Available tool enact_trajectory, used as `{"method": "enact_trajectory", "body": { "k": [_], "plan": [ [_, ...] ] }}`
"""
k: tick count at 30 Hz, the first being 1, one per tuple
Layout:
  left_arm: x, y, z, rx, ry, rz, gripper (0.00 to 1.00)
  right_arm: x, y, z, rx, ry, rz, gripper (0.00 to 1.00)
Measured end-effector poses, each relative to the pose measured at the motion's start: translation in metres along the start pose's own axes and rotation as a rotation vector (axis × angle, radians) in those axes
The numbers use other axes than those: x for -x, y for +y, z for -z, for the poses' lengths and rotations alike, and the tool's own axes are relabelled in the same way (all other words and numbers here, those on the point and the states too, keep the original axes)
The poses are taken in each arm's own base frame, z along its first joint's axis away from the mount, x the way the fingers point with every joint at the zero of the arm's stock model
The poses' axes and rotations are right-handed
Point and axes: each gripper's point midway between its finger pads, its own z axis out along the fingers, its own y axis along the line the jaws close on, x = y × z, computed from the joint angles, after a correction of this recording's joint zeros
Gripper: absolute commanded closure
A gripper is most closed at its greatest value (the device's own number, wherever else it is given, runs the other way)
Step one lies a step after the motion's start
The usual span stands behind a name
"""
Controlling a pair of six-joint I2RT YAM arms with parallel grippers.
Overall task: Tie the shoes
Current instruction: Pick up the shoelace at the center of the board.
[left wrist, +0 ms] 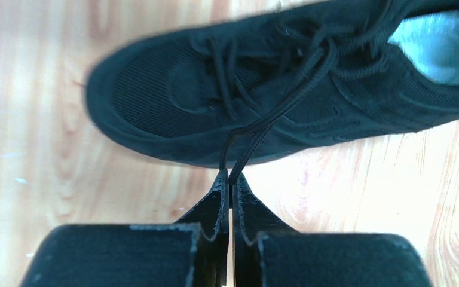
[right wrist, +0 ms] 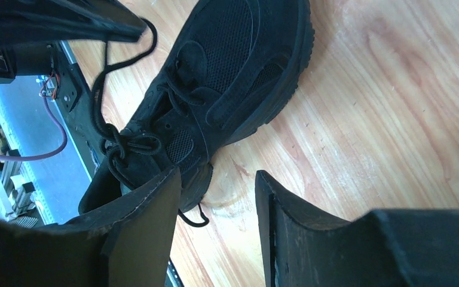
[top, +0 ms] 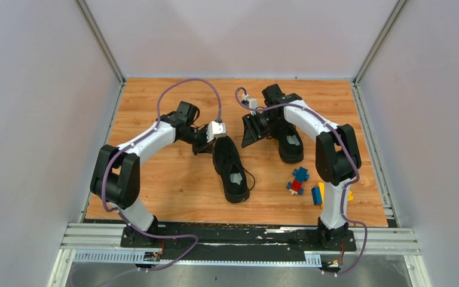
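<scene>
Lying on the wooden table [top: 155, 107], the centre shoe [top: 232, 170] sits in the middle of the top view, with its toe toward the upper part of the frame and its pale insole open toward the lower part. The second shoe [top: 291, 143] stands to the right of it and a little higher in the frame. The two shoes are apart and do not touch.

In the left wrist view the centre shoe fills the upper half of the frame, toe at the left. One thin black lace [left wrist: 275, 116] comes down from the eyelets, crosses the side of the shoe and ends between the tips of the left gripper [left wrist: 230, 179]. This gripper is clenched on the lace and its two fingers [left wrist: 220, 200] press together with almost no gap. The tips are just beside the sole, over bare wood.

The right gripper [right wrist: 216, 173] is released, with a wide space between its fingers and nothing in it. It hovers near the heel side of a black shoe, probably the centre one, though the angle makes this hard to confirm. In that view a lace rises to a dark shape at the upper left of the frame.

Small coloured toy blocks [top: 299, 179] lie at the lower right of the top view, near the right arm.
</scene>
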Motion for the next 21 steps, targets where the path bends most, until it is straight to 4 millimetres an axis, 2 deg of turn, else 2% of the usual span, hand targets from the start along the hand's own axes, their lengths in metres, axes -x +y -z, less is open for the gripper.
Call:
{"method": "enact_trajectory", "body": {
  "k": [2,7,10,12,14,21],
  "plan": [
    [0.017,0.007,0.008,0.012,-0.024,-0.018,1.0,-0.004,-0.001,-0.002,0.003,0.008,-0.008,0.51],
    [0.079,0.018,0.033,0.01,-0.152,-0.041,1.0,-0.014,-0.001,-0.005,0.013,0.027,-0.033,0.51],
    [0.11,0.014,0.042,-0.027,-0.212,-0.066,1.0,-0.018,-0.002,-0.006,0.019,0.033,-0.046,0.51],
    [0.123,0.006,0.04,-0.074,-0.232,-0.079,1.0,-0.021,-0.002,-0.005,0.022,0.034,-0.057,0.51],
    [0.125,-0.007,0.034,-0.138,-0.23,-0.074,1.0,-0.023,-0.002,-0.004,0.025,0.032,-0.065,0.51],
    [0.115,-0.05,0.017,-0.326,-0.174,-0.01,0.99,-0.022,-0.002,0.005,0.033,0.009,-0.088,0.5]
  ]
}}
